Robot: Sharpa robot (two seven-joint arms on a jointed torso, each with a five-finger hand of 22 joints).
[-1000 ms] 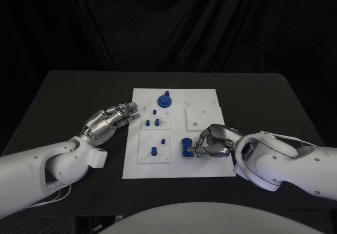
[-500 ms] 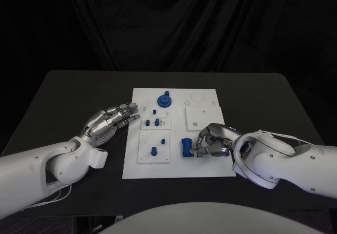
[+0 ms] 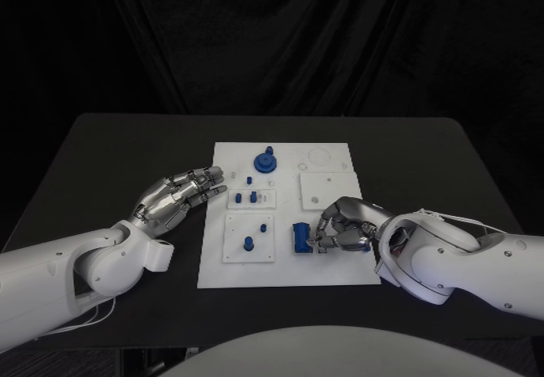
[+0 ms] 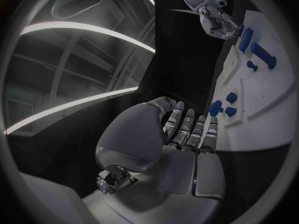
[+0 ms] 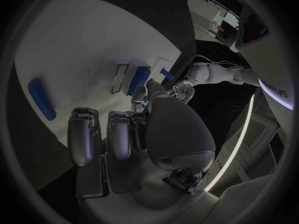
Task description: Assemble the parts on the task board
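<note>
- Head view: the right silver hand (image 3: 343, 227) curls its fingers beside the upright blue plastic block (image 3: 300, 237) on the white flat task board (image 3: 288, 271); whether it grips it, I cannot tell.
- Risk: a skewed push could tip the smooth block or slide the board on the matte black worktop (image 3: 113, 157).
- Left silver hand (image 3: 179, 196) lies with fingers spread, holding nothing, its fingertips at the board's edge.

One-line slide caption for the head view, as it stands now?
Right robot hand works at a blue part on the white task board; left robot hand rests open beside it.
</note>
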